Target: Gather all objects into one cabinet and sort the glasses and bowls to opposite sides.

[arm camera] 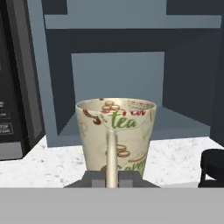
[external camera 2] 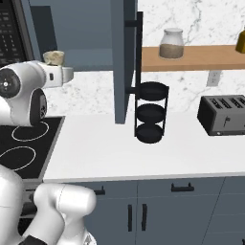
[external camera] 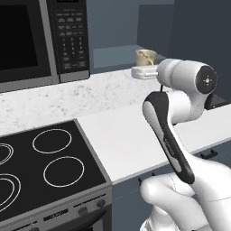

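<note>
Cream-beige ceramic mug point(arm camera: 116, 131), glazed, printed with "tea" lettering and brown-green motifs, sits in the tool point(arm camera: 111, 178): the jaws are pinched narrow on its thin loop handle, seen edge-on in the hand view. The mug hangs upright above the plain white worktop point(external camera: 67, 99), in front of the open slate blue-grey cabinet point(arm camera: 118, 78), not yet inside it.

Risks, judged from this pose:
- Grip is on a slim, smooth handle only; the mug body could pivot or slip about the pinch if the arm swings fast, and could drop onto the hard worktop.
- The cabinet shelf point(arm camera: 175, 124) has a front edge close to the height of the mug base; too low an approach would knock the base against it.
- The black microwave point(external camera: 40, 36) flanks the opening on one side and the tall cabinet door point(external camera 2: 122, 62) with its black bar handle point(external camera 2: 139, 52) on the other; a sideways drift could clip either.

Further off: a round black three-tier wire rack point(external camera 2: 150, 112) beside the door, a matte dark toaster point(external camera 2: 222, 115), and a lidded glass jar point(external camera 2: 171, 44) on a wooden shelf point(external camera 2: 201, 57).
</note>
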You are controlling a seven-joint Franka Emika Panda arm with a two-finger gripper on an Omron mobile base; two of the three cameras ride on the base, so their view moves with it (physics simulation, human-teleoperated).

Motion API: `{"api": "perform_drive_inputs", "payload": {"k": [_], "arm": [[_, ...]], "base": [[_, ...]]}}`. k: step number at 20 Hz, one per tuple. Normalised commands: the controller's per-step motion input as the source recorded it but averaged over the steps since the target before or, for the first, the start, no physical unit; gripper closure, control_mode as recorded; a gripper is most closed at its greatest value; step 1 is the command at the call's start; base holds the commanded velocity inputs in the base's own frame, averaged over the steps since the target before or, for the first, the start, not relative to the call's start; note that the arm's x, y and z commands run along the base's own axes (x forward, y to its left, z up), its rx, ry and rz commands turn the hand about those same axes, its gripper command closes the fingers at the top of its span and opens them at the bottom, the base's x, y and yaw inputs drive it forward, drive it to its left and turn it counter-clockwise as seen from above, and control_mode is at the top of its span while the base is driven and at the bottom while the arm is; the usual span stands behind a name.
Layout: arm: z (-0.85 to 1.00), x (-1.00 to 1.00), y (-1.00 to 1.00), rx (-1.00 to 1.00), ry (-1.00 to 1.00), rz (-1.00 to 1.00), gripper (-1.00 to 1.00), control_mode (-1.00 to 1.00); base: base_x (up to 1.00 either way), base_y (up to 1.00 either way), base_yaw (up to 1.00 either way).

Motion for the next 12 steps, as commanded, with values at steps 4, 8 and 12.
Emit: {"api": "perform_drive_inputs", "payload": {"k": [4, 8, 12], "arm": [[0.01, -1.0, 0.05, 0.0, 0.02, 0.08, 1.0, -1.0], [-0.03, -0.57, 0.23, -0.03, 0.12, 0.03, 1.0, -1.0], [-0.01, 0.0, 0.24, -0.01, 0.09, 0.0, 1.0, -1.0]], "base": [[0.0, 0.0, 0.0], [0.0, 0.0, 0.0], [0.0, 0.0, 0.0]]}}
